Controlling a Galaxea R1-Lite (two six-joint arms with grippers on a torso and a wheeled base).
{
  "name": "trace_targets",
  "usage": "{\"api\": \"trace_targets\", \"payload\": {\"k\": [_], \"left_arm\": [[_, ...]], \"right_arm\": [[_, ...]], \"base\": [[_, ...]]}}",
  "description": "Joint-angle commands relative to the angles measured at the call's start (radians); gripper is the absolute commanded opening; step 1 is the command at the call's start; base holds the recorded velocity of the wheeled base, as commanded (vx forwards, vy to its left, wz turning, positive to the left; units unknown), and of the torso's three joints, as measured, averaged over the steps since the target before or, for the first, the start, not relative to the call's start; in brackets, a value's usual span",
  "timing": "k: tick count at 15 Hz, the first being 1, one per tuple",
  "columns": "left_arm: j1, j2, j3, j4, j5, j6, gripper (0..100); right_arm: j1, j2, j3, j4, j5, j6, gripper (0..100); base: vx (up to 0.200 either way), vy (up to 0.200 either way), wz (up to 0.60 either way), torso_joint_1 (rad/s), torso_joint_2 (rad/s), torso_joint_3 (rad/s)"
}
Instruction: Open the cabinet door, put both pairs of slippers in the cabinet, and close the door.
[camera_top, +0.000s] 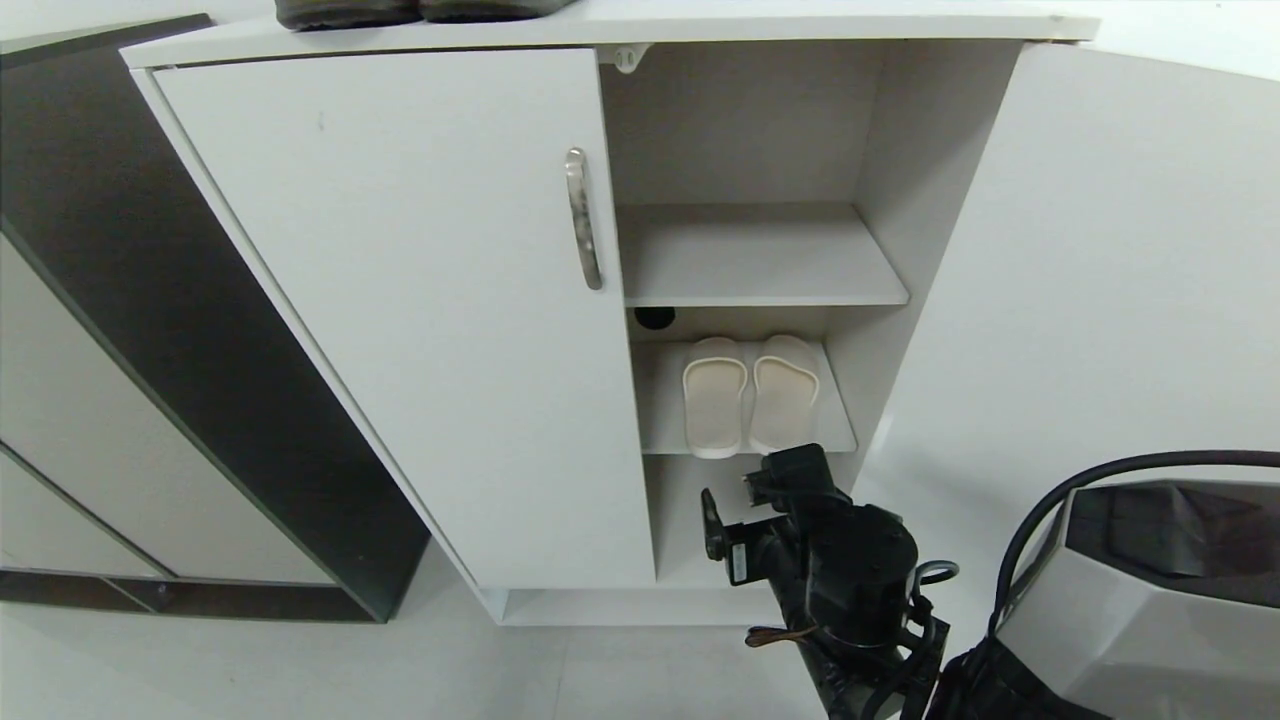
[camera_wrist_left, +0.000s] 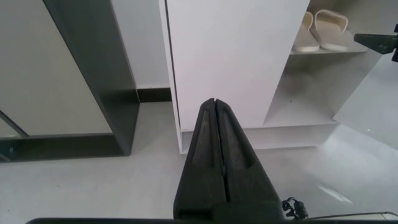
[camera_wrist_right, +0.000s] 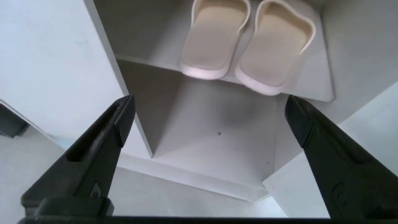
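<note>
Before the open white cabinet (camera_top: 890, 150): right claw (camera_top: 745, 500) spread, empty; left claw (camera_wrist_left: 214, 112) pressed together; risk of closing its door (camera_top: 1100, 300) with only the cream foam slippers (camera_top: 750, 395) shelved, the dark slippers (camera_top: 400, 10) left on top.

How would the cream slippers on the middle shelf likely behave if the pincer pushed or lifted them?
The cream slippers look like thick moulded foam, so probably light and bendy, not floppy. Their flat soles lie flush on the shelf, so a push should slide them, not tip or roll them. The smooth surface might slip in the open right pincer.
</note>
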Motion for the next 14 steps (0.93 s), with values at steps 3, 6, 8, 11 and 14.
{"api": "trace_targets", "payload": {"k": [3, 6, 8, 11, 14], "left_arm": [[0.000, 0.002, 0.000, 0.000, 0.000, 0.000, 0], [0.000, 0.002, 0.000, 0.000, 0.000, 0.000, 0], [0.000, 0.002, 0.000, 0.000, 0.000, 0.000, 0], [0.000, 0.002, 0.000, 0.000, 0.001, -0.002, 0], [0.000, 0.002, 0.000, 0.000, 0.003, -0.007, 0]], "right_arm": [[-0.003, 0.004, -0.002, 0.000, 0.000, 0.000, 100], [-0.008, 0.004, 0.000, 0.001, 0.000, -0.001, 100], [-0.024, -0.009, 0.017, 0.001, 0.020, -0.001, 100], [-0.023, -0.137, 0.104, 0.047, 0.143, -0.001, 100], [-0.023, -0.148, 0.129, 0.060, 0.178, -0.001, 100]], "base": [[0.000, 0.000, 0.00, 0.001, 0.00, 0.185], [0.000, 0.000, 0.00, -0.001, 0.00, 0.196], [0.000, 0.000, 0.00, 0.002, 0.00, 0.210], [0.000, 0.000, 0.00, 0.003, 0.00, 0.078], [0.000, 0.000, 0.00, 0.000, 0.00, 0.000]]}}
